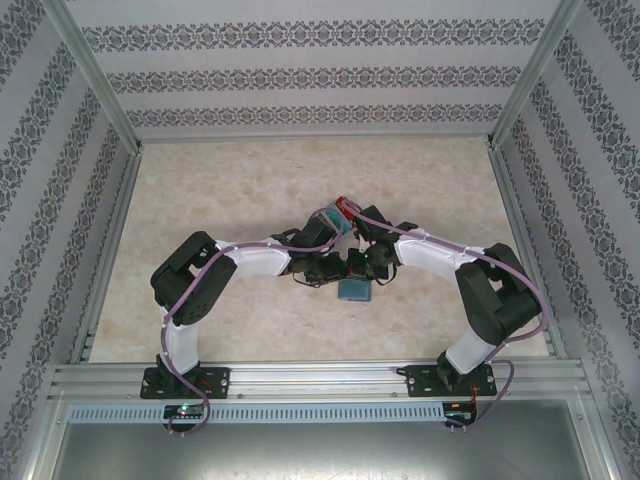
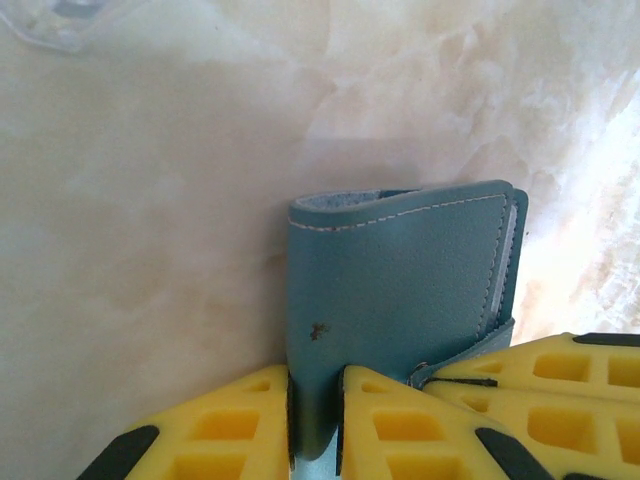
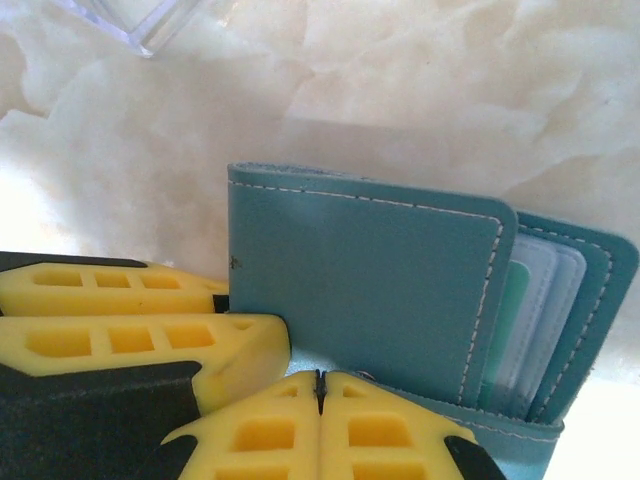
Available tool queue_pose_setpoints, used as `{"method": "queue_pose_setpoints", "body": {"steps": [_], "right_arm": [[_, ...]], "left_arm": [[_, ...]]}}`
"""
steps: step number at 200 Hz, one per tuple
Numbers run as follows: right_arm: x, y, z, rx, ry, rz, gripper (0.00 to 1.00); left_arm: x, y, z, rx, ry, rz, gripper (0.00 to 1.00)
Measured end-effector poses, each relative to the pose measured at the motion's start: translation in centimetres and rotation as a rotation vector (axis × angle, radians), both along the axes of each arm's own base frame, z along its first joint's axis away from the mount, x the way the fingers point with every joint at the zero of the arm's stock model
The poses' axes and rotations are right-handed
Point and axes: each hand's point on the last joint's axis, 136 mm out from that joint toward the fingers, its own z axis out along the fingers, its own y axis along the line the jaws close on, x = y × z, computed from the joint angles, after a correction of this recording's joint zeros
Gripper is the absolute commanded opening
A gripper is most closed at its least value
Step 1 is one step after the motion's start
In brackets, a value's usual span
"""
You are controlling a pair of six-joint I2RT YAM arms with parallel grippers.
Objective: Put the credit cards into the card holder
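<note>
The card holder (image 2: 400, 280) (image 1: 354, 291) is a teal-blue wallet, partly folded open and held off the table between both arms. My left gripper (image 2: 315, 410) is shut on its folded spine. My right gripper (image 3: 320, 385) is shut on the lower flap beside the snap; its fingers (image 2: 540, 375) show at the right of the left wrist view. A pale green card (image 3: 505, 325) sits in an inner pocket behind clear sleeves. A red card (image 1: 347, 207) shows in a clear box behind the grippers.
The clear plastic box (image 3: 150, 25) lies on the marble tabletop just beyond the wallet, with its corner (image 2: 60, 25) in the left wrist view too. Patterned walls and metal rails (image 1: 110, 260) fence the table. Open marble (image 1: 240, 180) spreads around the arms.
</note>
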Motion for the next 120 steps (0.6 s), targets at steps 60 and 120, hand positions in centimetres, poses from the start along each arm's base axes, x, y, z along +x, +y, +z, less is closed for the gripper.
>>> {"method": "queue_pose_setpoints", "body": {"steps": [60,120], "right_arm": [[-0.16,-0.17,-0.82,-0.014,0.027,-0.007,0.00],[-0.01,-0.24,-0.89,0.037,0.052,-0.021,0.00]], "left_arm": [[0.01,0.15,-0.17,0.008,-0.002,0.004,0.18],[0.04,0.07,-0.13,-0.004,-0.008,0.004,0.19]]}}
